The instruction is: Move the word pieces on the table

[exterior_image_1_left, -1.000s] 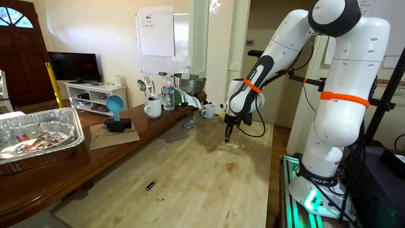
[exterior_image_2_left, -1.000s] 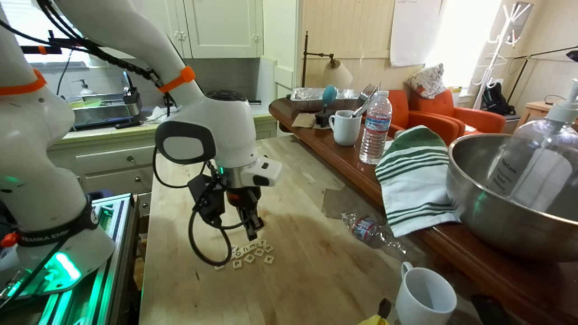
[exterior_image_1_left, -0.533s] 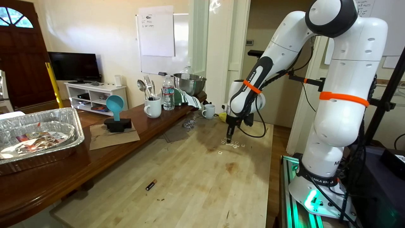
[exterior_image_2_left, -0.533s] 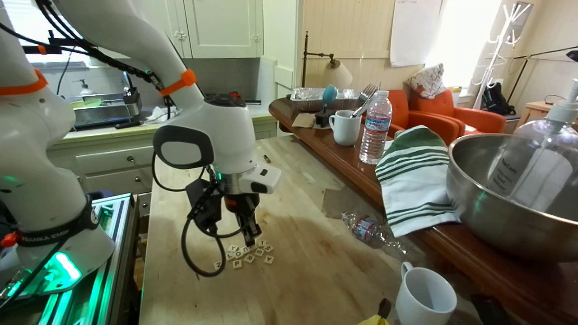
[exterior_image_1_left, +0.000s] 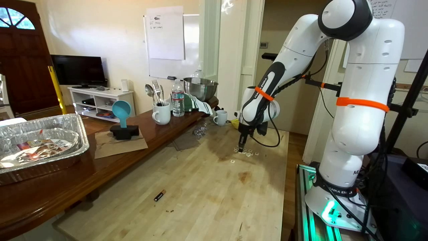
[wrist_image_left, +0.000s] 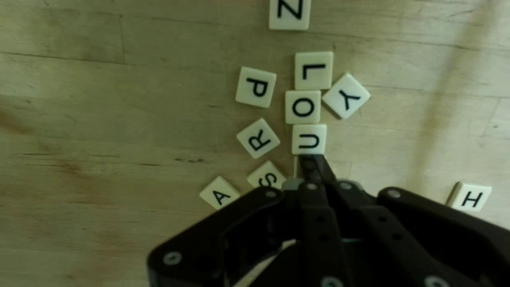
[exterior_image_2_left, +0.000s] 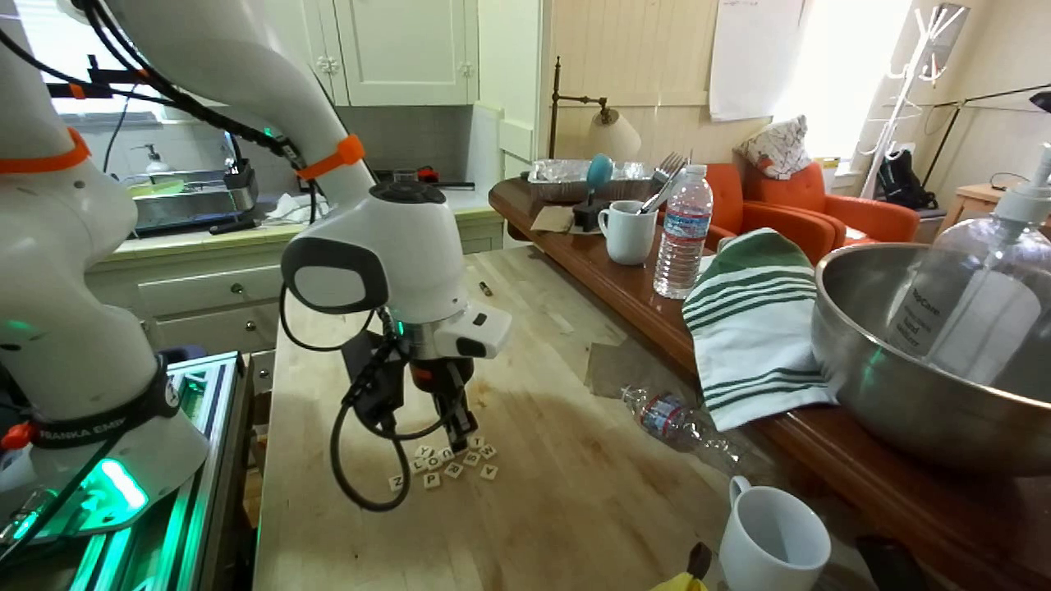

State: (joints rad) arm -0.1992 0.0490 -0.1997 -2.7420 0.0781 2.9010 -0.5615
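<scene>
Several pale letter tiles, the word pieces (exterior_image_2_left: 452, 469), lie in a loose cluster on the pale-wood table (exterior_image_1_left: 200, 201). In the wrist view the L tile (wrist_image_left: 313, 71), the O tile (wrist_image_left: 303, 107) and the U tile (wrist_image_left: 309, 139) form a nearly straight row. Right at the lower edge of U are the tips of my gripper (wrist_image_left: 312, 158), shut with its fingers together and pointing down. A pale tile edge shows just left of the tips, its face hidden by the fingers. The H tile (wrist_image_left: 472, 197) lies apart on the right. Whether the tips touch a tile, I cannot tell.
A battery (exterior_image_1_left: 159, 195) lies on the table. A crushed plastic bottle (exterior_image_2_left: 681, 423) and a white mug (exterior_image_2_left: 776, 538) are beside the raised dark wooden ledge (exterior_image_1_left: 110, 167). On that ledge stand a metal bowl (exterior_image_2_left: 895, 402), a water bottle (exterior_image_2_left: 684, 234) and a mug of cutlery (exterior_image_2_left: 631, 238).
My gripper has come down a little from just above the tiles to their level, staying shut, then shifted very slightly sideways. No clear movement of the tiles shows.
</scene>
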